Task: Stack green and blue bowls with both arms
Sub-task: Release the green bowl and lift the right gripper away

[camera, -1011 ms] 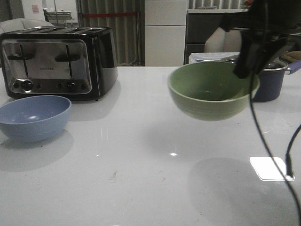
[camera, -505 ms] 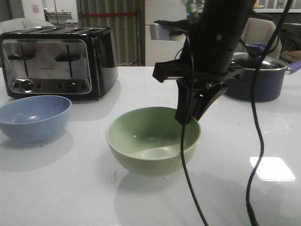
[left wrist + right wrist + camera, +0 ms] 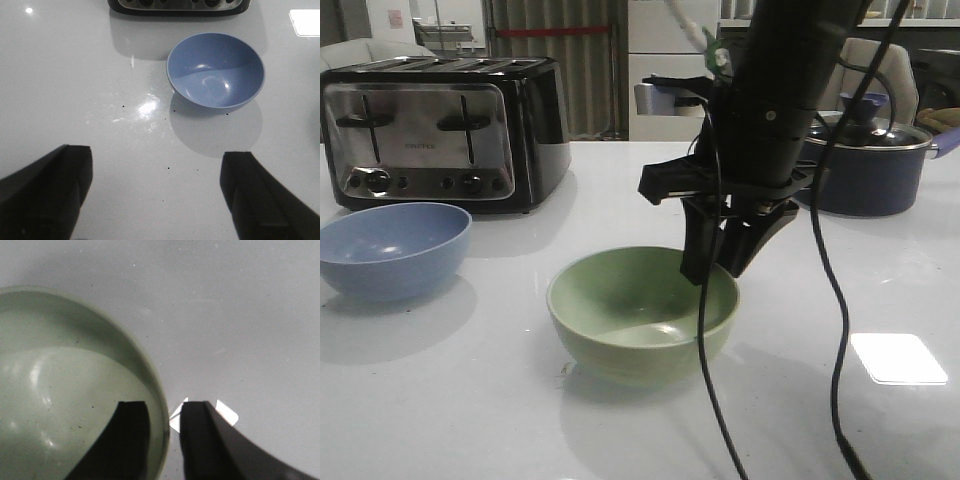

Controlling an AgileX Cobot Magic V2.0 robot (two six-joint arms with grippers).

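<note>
The green bowl [image 3: 640, 320] stands on the white table near the middle, and shows in the right wrist view [image 3: 60, 390]. My right gripper [image 3: 715, 265] reaches down over its right rim. In the right wrist view the gripper [image 3: 164, 409] straddles the rim, one finger inside and one outside, with a small gap on each side, so it is open. The blue bowl [image 3: 392, 250] stands at the left in front of the toaster. In the left wrist view my left gripper [image 3: 156, 165] is open and empty above bare table, short of the blue bowl [image 3: 215, 70].
A chrome and black toaster [image 3: 440, 125] stands at the back left, just behind the blue bowl. A dark navy pot with a glass lid [image 3: 870, 170] stands at the back right. Black cables hang from the right arm across the front right.
The right arm carried the green bowl from high at the right down to the table's middle. The bowl now rests on the table and the fingers stand off its rim.
</note>
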